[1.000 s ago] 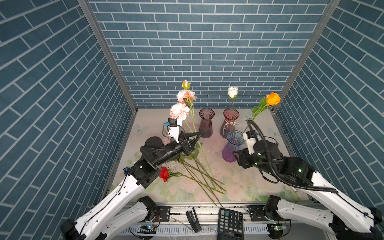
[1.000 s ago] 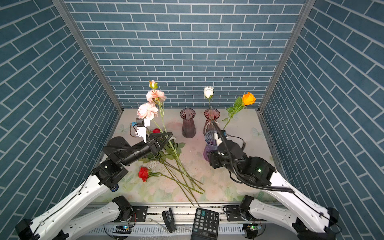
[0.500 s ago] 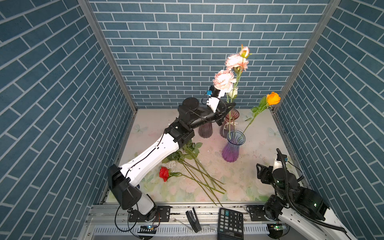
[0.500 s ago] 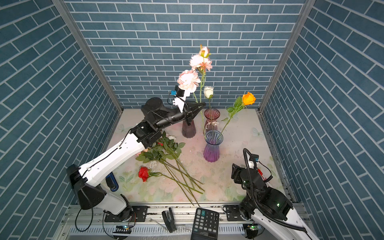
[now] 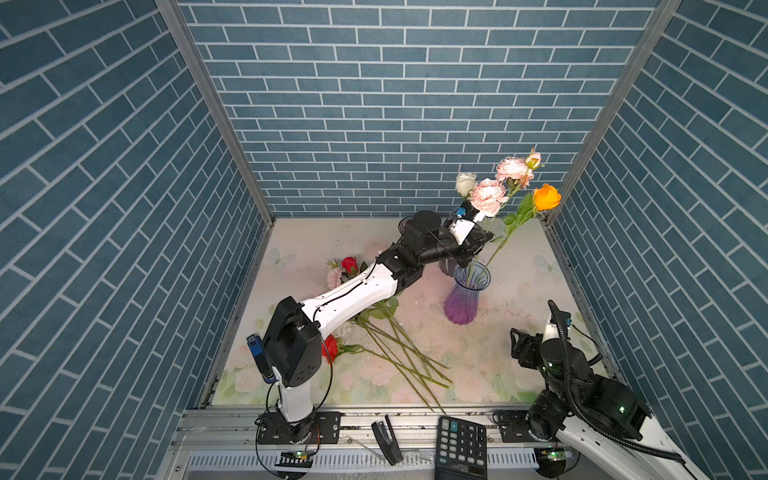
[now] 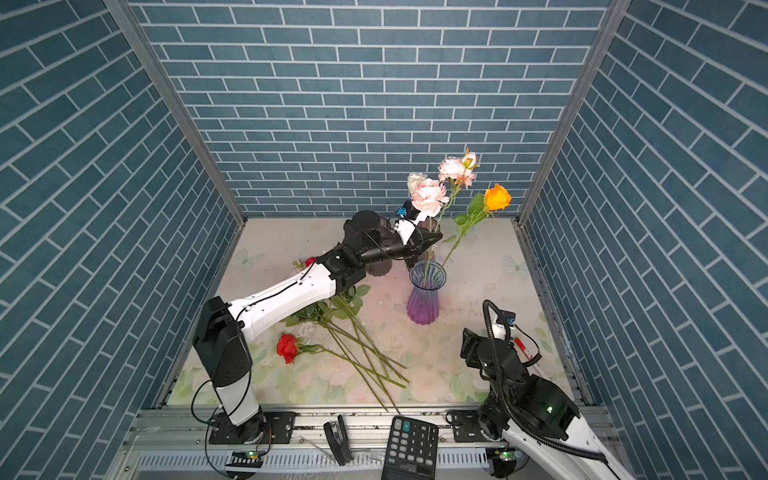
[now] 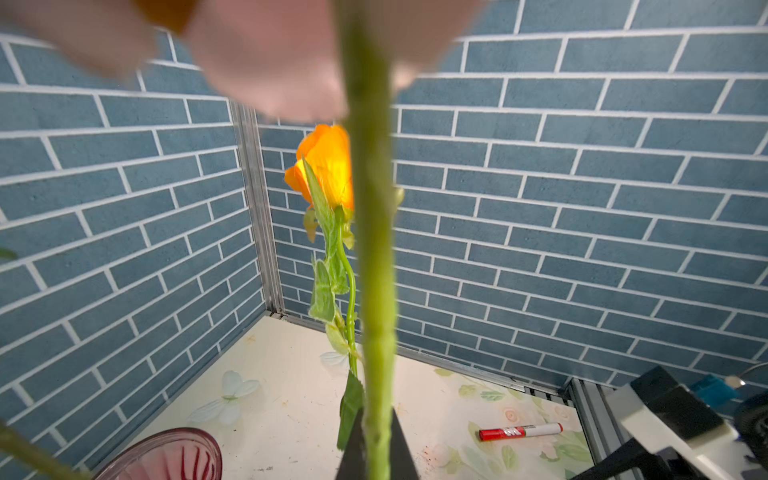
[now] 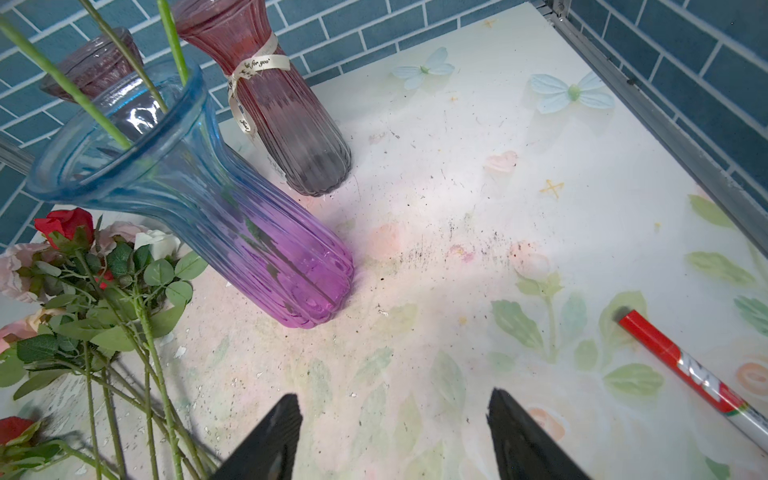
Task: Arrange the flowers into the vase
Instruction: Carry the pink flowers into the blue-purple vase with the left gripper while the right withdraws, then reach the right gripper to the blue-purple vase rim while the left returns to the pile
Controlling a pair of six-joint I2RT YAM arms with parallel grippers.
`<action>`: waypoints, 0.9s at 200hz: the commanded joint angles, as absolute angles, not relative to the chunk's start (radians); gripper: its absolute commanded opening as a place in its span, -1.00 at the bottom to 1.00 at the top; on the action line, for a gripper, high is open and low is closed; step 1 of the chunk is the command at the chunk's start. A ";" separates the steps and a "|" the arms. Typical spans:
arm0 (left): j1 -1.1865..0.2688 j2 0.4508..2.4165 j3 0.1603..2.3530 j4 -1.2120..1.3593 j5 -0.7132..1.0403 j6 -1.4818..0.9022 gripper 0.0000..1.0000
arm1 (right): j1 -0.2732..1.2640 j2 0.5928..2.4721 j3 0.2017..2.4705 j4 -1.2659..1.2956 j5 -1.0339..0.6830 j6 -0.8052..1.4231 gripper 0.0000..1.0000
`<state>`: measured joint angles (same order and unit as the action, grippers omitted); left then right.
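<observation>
Jaws of left gripper (image 5: 485,240) pinch pink flower stem (image 7: 376,291) reaching into blue-purple vase (image 5: 461,303), far right; right gripper (image 8: 394,397) near right, jaws spread.

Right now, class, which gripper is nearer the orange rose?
Left. The left gripper, around the pink flower stem above the vase, is beside the orange rose; the right gripper is open, far off at the front.
</observation>
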<state>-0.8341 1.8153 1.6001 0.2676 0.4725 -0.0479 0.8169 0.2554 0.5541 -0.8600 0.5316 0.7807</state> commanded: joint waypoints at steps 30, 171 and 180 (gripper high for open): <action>-0.836 1.706 1.535 0.198 0.424 -0.081 0.38 | 0.815 0.246 0.566 -0.877 0.466 0.824 0.52; -0.838 0.493 0.231 0.305 0.126 -0.478 0.36 | 0.742 0.967 1.147 -0.965 0.144 0.734 0.55; -0.838 0.453 0.162 0.363 0.107 -0.522 0.35 | 0.716 1.008 1.197 -0.997 0.140 0.759 0.54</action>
